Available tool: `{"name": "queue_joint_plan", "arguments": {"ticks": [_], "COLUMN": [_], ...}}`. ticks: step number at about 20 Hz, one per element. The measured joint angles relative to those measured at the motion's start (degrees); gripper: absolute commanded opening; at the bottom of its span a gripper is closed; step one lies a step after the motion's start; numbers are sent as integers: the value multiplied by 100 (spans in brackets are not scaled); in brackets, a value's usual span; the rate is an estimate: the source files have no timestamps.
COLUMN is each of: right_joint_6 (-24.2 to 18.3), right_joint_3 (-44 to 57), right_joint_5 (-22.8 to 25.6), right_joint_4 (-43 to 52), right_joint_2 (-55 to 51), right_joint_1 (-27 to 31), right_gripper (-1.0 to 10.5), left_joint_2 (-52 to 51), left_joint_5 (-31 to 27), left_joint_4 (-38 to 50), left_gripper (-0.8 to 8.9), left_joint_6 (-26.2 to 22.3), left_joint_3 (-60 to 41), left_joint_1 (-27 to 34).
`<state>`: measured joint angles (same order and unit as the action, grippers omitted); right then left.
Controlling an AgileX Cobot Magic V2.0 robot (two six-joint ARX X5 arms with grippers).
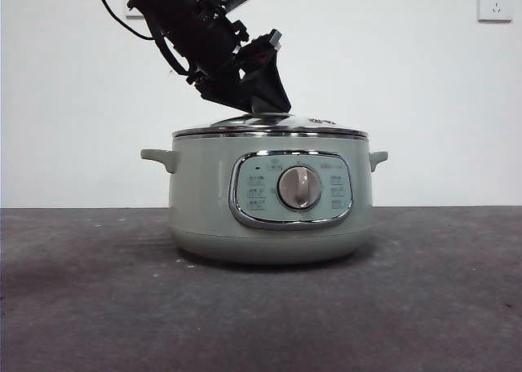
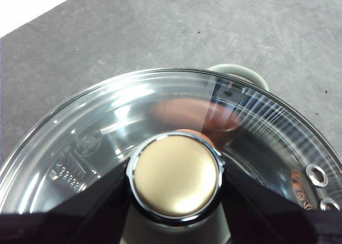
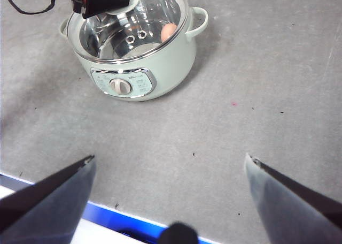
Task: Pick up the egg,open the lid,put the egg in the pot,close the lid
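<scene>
Right wrist view: the egg [image 3: 168, 31] lies inside the pot [image 3: 144, 62], under the lid [image 3: 144, 19], which sits on the rim. The left claw [image 2: 176, 182] grips the lid knob [image 2: 176, 177]. Remaining: release. The right claw [image 3: 171, 201] hangs open above the tabletop [image 3: 240, 110].

A bare lab-style test bench: grey tabletop [image 1: 98, 307], plain white wall [image 1: 424, 95], wall socket [image 1: 495, 2].
</scene>
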<state>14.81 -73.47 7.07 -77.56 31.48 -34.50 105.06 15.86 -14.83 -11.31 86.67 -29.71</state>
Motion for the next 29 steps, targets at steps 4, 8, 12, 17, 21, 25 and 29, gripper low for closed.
{"name": "queue_joint_plan", "arguments": {"ticks": [4, 8, 12, 17, 21, 25, 29], "right_joint_6": [0, 0, 0, -2, -76, -186, -280], "right_joint_3": [0, 0, 0, 0, 0, 0, 0], "right_joint_5": [0, 0, 44, 280, 299, 299, 295], "right_joint_4": [0, 0, 0, 0, 0, 9, 90], "right_joint_2": [-2, 0, -2, 0, 0, 0, 155], "right_joint_1": [0, 0, 0, 0, 0, 0, 2], "right_gripper": [469, 469, 469, 469, 469, 469, 469], "left_joint_2": [0, -2, -63, -848, -1943, -2809, -3298], "left_joint_5": [11, 13, 13, 20, 39, 87, 87], "left_joint_4": [-4, -168, -785, -1860, -2931, -4341, -5016], "left_gripper": [381, 381, 381, 381, 381, 377, 377], "left_joint_6": [20, 46, 50, 127, 330, 387, 389], "left_joint_3": [17, 201, 643, 787, 828, 828, 828], "left_joint_1": [0, 0, 0, 24, 46, 28, 4]}}
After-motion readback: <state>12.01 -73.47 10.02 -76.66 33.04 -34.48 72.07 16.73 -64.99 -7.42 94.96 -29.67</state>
